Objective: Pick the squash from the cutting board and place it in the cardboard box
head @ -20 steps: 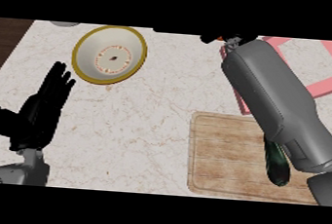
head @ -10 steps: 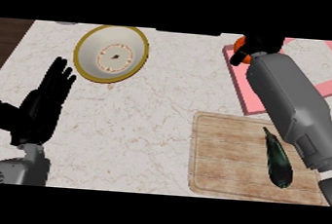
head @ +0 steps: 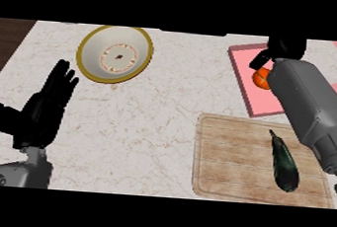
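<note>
A small orange squash (head: 261, 79) sits low inside the pink box (head: 242, 86) at the back right. My right hand (head: 286, 47) is over it, its fingers off the squash. The grey right forearm (head: 311, 110) crosses the box's near edge and hides part of it. The wooden cutting board (head: 226, 164) lies at the front right, with a long dark green vegetable (head: 283, 163) on its right half. At the left edge my left hand (head: 44, 111) rests open, fingers up.
A round yellow-rimmed plate (head: 115, 54) lies at the back left of the marble counter (head: 156, 124). Dark wood floor (head: 1, 44) shows beyond the counter's left edge.
My right arm has swung right, carrying the orange squash over the pink box and letting it go into it. The dark green vegetable on the board is now uncovered. The left hand stayed put.
</note>
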`<action>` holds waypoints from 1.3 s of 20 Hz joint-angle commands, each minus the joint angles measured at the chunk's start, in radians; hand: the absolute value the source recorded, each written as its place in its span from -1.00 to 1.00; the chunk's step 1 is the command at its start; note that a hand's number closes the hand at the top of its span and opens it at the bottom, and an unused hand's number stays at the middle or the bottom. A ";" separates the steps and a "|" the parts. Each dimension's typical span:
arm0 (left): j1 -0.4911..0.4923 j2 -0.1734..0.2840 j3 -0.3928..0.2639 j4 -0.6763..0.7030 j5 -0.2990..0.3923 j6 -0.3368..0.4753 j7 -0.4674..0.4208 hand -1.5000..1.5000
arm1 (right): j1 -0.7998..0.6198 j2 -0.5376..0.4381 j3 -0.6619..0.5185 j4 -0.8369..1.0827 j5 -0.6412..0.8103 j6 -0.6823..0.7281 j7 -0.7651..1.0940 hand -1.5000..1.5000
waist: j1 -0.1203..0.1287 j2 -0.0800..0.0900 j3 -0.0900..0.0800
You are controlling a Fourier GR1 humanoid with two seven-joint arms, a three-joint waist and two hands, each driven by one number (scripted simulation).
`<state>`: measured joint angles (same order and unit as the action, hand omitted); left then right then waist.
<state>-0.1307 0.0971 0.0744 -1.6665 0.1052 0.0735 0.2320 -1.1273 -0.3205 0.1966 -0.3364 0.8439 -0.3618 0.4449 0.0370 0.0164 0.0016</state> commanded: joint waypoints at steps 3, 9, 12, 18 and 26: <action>-0.005 -0.008 -0.008 -0.026 0.001 0.006 0.014 0.00 | 0.008 -0.023 -0.090 -0.100 -0.058 -0.288 -0.157 -1.00 | -0.001 -0.003 0.002; 0.004 0.014 0.012 -0.017 0.005 -0.006 0.002 0.00 | 0.005 0.006 -0.297 -0.178 -0.296 -0.302 -0.264 -1.00 | -0.008 -0.005 0.001; 0.003 0.014 0.028 0.005 0.005 0.005 -0.002 0.00 | 0.079 0.058 -0.385 -0.281 -0.432 -0.306 -0.359 -1.00 | -0.034 -0.013 0.001; -0.027 0.006 0.025 0.012 -0.005 0.026 0.024 0.00 | 0.170 0.051 -0.500 -0.368 -0.594 -0.243 -0.528 -1.00 | -0.034 -0.013 0.000; 0.054 0.002 0.013 -0.043 0.004 0.001 0.015 0.00 | 0.348 0.007 -0.576 -0.511 -0.710 -0.204 -0.648 -1.00 | -0.036 -0.018 -0.001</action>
<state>-0.0922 0.1048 0.0978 -1.6726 0.1128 0.0676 0.2235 -0.8549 -0.3139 -0.3492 -0.7723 0.1879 -0.5728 -0.1569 0.0028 0.0006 0.0006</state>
